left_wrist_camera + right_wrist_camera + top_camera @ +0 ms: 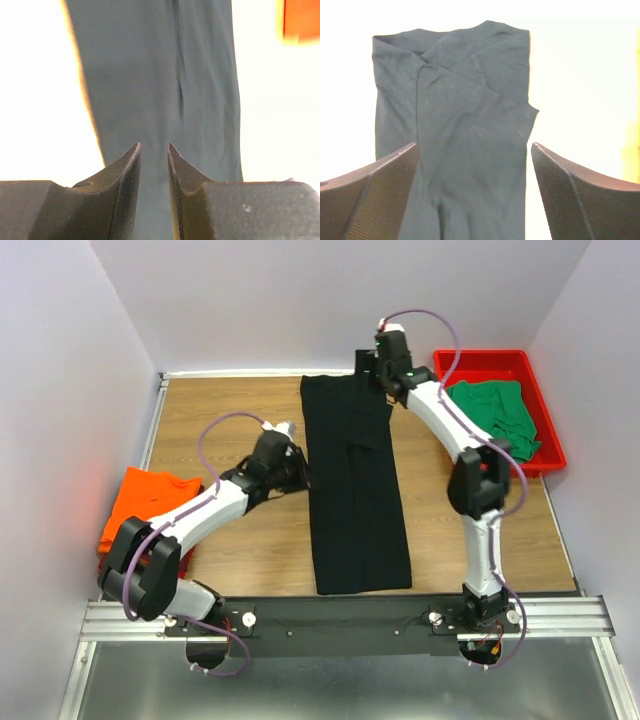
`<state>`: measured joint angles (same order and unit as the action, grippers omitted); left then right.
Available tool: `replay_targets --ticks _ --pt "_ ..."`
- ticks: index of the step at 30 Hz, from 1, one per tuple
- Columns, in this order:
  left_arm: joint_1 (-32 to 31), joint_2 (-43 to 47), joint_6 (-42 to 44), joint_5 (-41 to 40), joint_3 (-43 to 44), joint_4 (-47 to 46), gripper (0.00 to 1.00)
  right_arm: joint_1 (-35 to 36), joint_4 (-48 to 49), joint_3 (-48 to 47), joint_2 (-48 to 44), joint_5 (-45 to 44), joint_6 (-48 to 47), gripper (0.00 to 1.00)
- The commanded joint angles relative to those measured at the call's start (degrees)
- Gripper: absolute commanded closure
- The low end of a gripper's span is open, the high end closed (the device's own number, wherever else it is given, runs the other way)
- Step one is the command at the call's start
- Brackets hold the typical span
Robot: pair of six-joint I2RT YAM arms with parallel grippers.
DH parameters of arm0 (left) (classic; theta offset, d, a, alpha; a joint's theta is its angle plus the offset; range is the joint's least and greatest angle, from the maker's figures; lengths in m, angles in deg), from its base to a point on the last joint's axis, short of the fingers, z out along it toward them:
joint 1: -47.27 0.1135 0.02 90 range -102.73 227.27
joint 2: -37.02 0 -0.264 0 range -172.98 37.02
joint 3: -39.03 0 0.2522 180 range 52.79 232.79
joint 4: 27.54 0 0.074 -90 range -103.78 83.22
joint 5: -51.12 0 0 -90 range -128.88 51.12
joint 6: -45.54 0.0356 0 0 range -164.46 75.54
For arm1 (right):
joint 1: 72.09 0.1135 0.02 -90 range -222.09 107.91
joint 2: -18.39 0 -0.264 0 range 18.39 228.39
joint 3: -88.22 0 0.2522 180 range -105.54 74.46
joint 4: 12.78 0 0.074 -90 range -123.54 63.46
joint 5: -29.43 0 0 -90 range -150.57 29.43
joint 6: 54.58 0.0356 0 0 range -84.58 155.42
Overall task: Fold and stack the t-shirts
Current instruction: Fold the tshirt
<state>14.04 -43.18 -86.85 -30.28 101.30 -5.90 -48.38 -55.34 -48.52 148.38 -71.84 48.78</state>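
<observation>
The large black t-shirt [355, 480] lies flat in the middle of the table as a long narrow strip running from far to near. My left gripper [298, 472] hovers at its left edge, jaws only slightly apart with nothing between them [154, 145]; the black cloth [150, 75] stretches away below. My right gripper [375, 380] is over the shirt's far right corner, wide open and empty [474, 144], above the collar end [455, 100]. The orange t-shirt [150, 498] lies at the left edge. The green t-shirt [495, 412] lies in the tray. The dark red t-shirt is not clearly seen.
A rigid red plastic tray [480, 356] stands at the far right corner and shows as a red blur in the left wrist view [300, 20]. White walls close in the table on three sides. Bare wood [220, 410] lies beside the black shirt.
</observation>
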Motion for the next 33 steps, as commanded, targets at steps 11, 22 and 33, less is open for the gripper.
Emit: replay_targets --ticks 11,22,33 --pt "13.0 -3.1 10.6 11.2 12.0 2.0 0.65 -11.7 12.1 17.7 -6.4 14.2 9.0 0.31" --pt "21.0 -4.1 21.0 14.9 15.8 9.9 0.65 -14.4 17.1 7.4 8.5 18.6 12.5 0.37" --pt "22.2 -2.1 15.8 19.1 6.3 1.7 0.64 -14.5 18.2 16.7 2.3 13.1 13.8 0.39"
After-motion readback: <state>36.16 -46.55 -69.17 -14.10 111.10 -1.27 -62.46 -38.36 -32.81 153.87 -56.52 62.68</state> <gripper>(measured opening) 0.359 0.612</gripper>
